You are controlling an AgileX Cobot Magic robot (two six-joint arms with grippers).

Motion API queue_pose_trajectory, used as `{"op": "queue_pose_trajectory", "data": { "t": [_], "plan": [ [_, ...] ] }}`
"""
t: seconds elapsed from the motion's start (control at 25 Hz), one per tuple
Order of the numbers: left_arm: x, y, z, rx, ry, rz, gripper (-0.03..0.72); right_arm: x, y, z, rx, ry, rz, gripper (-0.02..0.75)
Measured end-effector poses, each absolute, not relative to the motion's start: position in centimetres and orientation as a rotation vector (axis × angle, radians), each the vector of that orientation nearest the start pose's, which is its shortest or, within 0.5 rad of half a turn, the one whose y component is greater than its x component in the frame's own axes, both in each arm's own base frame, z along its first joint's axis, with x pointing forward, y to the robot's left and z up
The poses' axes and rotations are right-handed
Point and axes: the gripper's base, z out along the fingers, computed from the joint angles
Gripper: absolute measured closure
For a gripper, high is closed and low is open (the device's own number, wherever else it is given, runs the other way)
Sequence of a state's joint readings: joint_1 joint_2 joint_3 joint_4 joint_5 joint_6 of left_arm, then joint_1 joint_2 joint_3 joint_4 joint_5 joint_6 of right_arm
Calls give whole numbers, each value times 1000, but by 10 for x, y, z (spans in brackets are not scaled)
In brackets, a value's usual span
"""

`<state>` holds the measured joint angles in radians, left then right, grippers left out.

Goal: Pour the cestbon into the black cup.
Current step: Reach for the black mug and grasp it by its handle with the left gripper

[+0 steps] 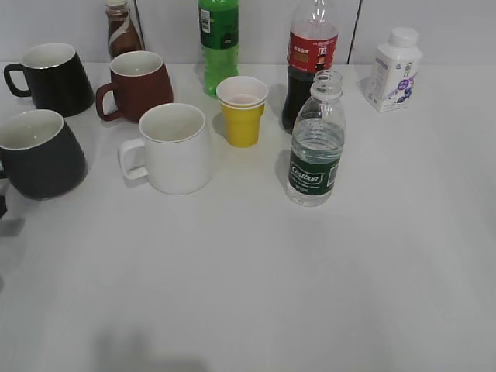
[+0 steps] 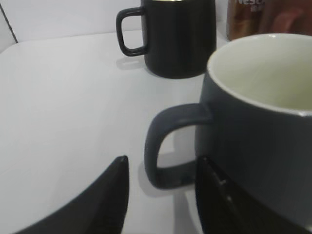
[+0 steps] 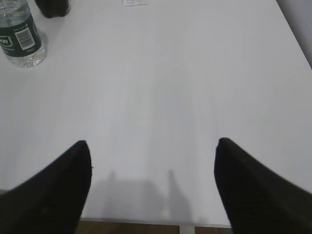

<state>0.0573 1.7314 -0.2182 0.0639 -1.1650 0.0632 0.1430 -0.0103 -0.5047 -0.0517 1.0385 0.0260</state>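
Left gripper (image 2: 163,178) moves part open toward the black cup's (image 2: 253,141) handle. Right gripper (image 3: 151,161) hangs wide apart, the cestbon (image 3: 19,34) far ahead-left.

Black cup (image 2: 253,146) cropped at edge

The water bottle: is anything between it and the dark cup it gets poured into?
Yes. The white mug stands between the water bottle and the dark cup at the left edge.
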Motion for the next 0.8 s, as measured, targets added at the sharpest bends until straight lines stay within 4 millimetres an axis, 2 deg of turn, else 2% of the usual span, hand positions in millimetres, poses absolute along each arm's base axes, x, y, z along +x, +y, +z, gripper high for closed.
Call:
{"op": "queue_pose_trajectory", "data": {
  "t": [0.2,0.56,0.8],
  "plan": [
    [238,8,121,69,1830,47,342,-6,-5,280,-115,2003,47,148],
    [255,10,127,65,1790,54,342,-6,-5,280,-115,2003,47,148],
    [260,10,121,65,1806,53,342,-6,-5,280,-115,2003,47,148]
  ]
}}
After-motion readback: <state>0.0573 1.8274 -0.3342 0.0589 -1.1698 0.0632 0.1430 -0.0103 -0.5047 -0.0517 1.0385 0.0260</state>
